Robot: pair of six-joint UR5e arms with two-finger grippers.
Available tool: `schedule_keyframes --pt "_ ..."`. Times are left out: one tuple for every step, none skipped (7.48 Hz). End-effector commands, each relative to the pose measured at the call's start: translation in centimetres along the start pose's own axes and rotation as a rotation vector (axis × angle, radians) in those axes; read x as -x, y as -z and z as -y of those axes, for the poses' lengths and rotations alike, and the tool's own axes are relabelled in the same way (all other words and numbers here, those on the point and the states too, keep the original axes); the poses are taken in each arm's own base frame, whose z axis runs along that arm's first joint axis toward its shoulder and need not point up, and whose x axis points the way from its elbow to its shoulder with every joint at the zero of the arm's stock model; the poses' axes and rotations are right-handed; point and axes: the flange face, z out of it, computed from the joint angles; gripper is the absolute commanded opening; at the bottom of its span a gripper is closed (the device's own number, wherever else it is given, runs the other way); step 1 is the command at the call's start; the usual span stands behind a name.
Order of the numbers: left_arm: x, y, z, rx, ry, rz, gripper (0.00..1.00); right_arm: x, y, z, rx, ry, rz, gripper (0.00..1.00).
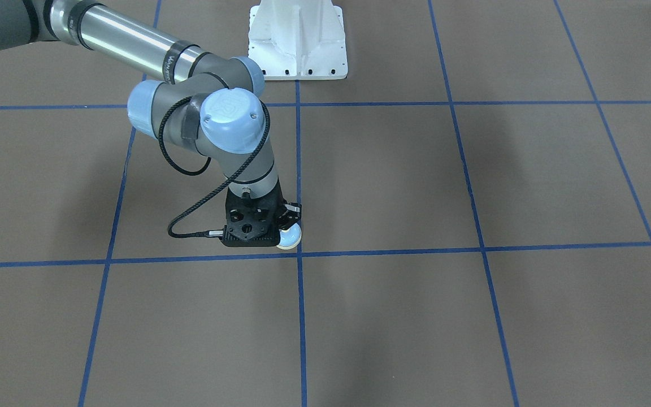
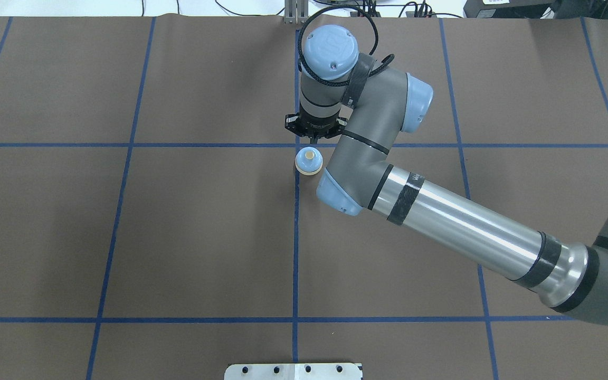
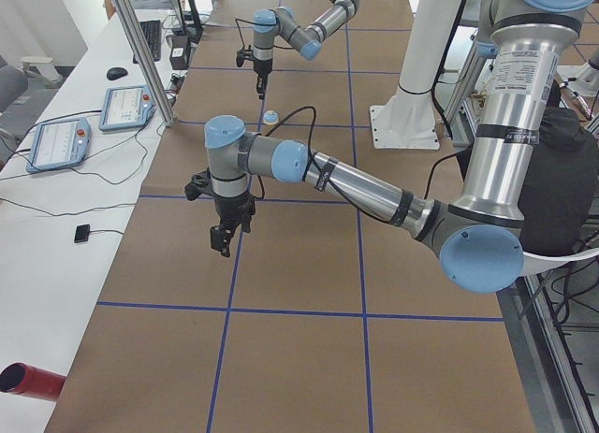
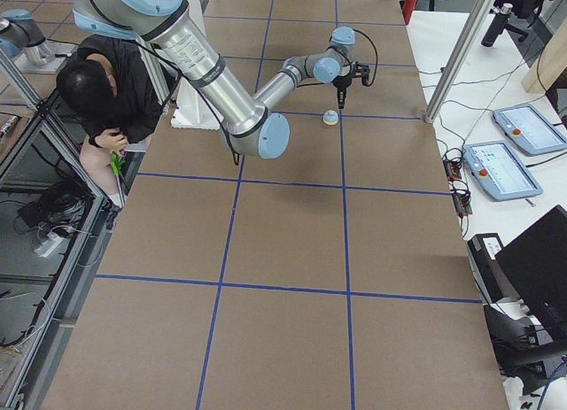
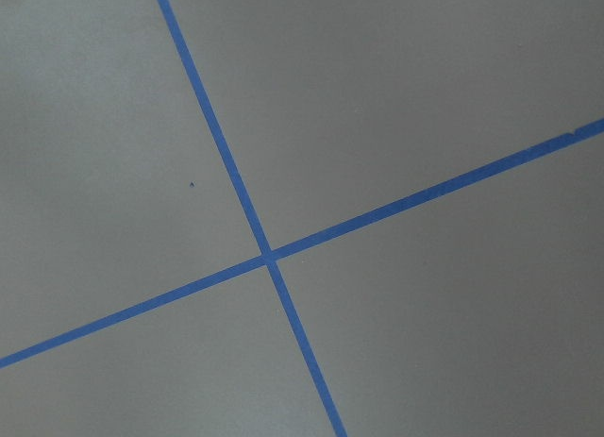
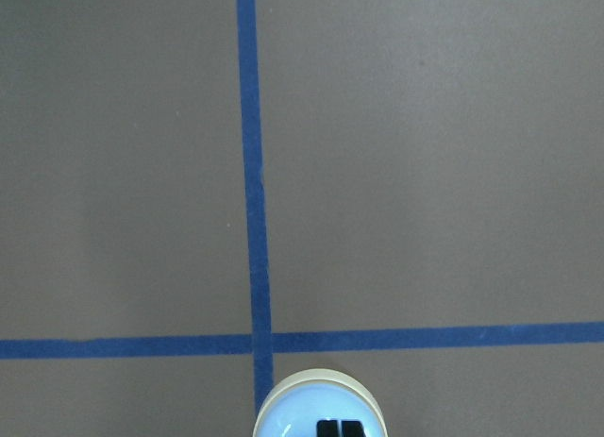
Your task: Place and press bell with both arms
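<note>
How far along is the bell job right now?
Placed: the bell stands free on the table. In hand: the right end effector, shut, hangs over it. Remaining, apparently: the press, and the left end effector is far off.

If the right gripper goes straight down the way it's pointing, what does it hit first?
Most likely the small light-blue dome-shaped bell: the wrist view shows the right gripper, fingers shut, over its dome, though height is unclear.
</note>
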Motion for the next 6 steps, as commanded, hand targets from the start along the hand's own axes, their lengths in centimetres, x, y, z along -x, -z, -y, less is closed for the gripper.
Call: schedule_keyframes --pt "2.5 0.9 -0.7 -0.010 0.026 0.008 1.00 -9.1 3.9 0.7 -0.004 0.067 -0.040 1.00" --pt "4.6 0.0 -1.4 0.008 0.026 -0.001 1.00 -14.2 5.1 2.1 -0.023 0.136 -0.067 1.00" --pt "6.8 -1.4 -2.2 0.011 0.039 -0.085 1.00 -19.7 6.1 3.7 -0.003 0.175 -0.075 1.00" --pt "9.3 -2.0 -3.2 -0.021 0.027 -0.129 1.00 -26.0 7.5 5.8 0.019 0.216 -0.074 1.00" --pt "11.8 -2.7 -4.3 -0.023 0.051 -0.135 1.00 -32.5 8.9 6.4 0.036 0.260 -0.076 1.00" --pt "12.3 -2.9 -4.6 -0.022 0.060 -0.135 1.00 -40.0 10.3 6.6 0.058 0.281 -0.069 1.00"
